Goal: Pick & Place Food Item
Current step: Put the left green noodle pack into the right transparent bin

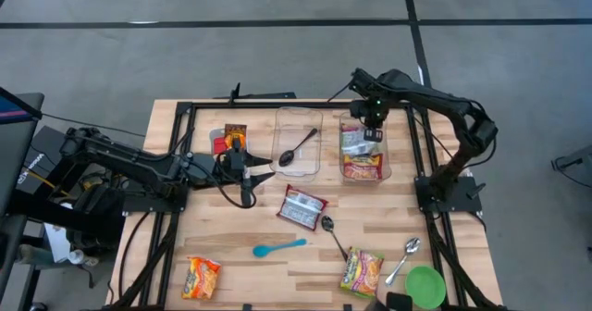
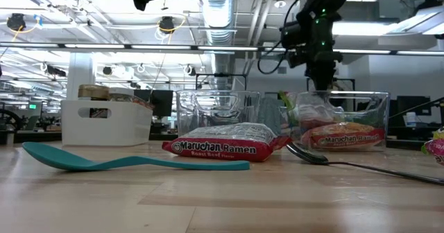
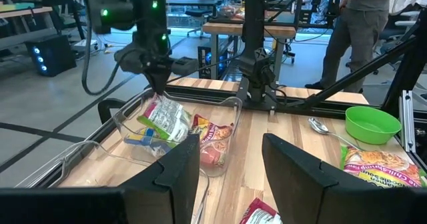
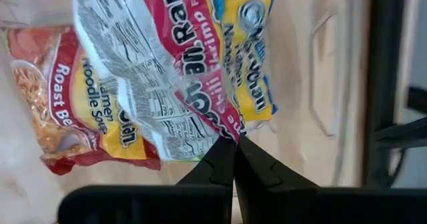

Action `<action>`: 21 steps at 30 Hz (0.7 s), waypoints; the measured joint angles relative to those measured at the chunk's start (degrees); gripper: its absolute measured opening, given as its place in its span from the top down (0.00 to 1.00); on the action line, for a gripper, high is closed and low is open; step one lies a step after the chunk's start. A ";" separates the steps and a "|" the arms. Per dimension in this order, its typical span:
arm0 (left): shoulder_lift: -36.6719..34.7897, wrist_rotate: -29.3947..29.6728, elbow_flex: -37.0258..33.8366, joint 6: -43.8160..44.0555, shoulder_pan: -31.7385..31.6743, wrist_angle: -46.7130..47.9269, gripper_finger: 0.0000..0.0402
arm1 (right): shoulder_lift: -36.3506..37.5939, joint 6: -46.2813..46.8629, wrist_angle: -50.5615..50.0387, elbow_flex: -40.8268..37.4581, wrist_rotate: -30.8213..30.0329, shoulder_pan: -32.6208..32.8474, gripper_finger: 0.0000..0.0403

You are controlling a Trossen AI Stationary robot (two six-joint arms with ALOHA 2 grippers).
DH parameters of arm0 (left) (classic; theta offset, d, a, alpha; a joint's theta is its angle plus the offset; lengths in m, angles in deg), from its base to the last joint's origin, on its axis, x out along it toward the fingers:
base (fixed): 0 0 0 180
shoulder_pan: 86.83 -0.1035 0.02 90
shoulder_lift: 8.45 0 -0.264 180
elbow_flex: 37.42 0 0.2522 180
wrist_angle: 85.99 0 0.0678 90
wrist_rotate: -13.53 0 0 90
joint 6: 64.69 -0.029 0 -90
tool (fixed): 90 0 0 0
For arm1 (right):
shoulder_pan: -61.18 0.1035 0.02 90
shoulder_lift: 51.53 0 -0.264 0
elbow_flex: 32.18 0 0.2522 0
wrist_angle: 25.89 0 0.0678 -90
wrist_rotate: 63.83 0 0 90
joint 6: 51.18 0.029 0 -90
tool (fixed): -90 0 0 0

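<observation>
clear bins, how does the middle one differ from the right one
The middle bin holds only a black spoon; the right bin holds ramen packets. The right claw is shut on a packet above the right bin; nothing hangs over the middle bin. Both are clear plastic.

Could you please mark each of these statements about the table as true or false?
1. The right tool is shut on a noodle packet over the right clear bin. True.
2. The green bowl sits inside the middle clear bin. False: it stands at the table's near right corner.
3. A dark spoon lies in the middle clear bin. True.
4. The teal spoon is held by the left tool. False: it lies on the table, and that tool holds nothing.
5. A roast beef ramen packet lies on the table outside the bins. True.
</observation>
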 joint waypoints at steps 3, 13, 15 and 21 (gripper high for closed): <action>0.01 0.00 0.00 -0.01 0.00 0.01 0.60 | -1.43 0.58 -0.08 -0.04 -0.02 -0.08 1.00; 0.01 0.00 0.00 -0.01 0.00 0.02 0.60 | -3.89 5.96 0.49 -0.04 -0.59 -2.67 1.00; 0.02 0.00 0.00 -0.01 0.00 0.02 0.60 | -3.90 7.15 0.80 -0.04 -1.41 -3.42 1.00; 0.00 0.00 0.00 -0.02 0.00 0.02 0.60 | -3.90 10.41 0.92 -0.04 -1.56 -5.45 1.00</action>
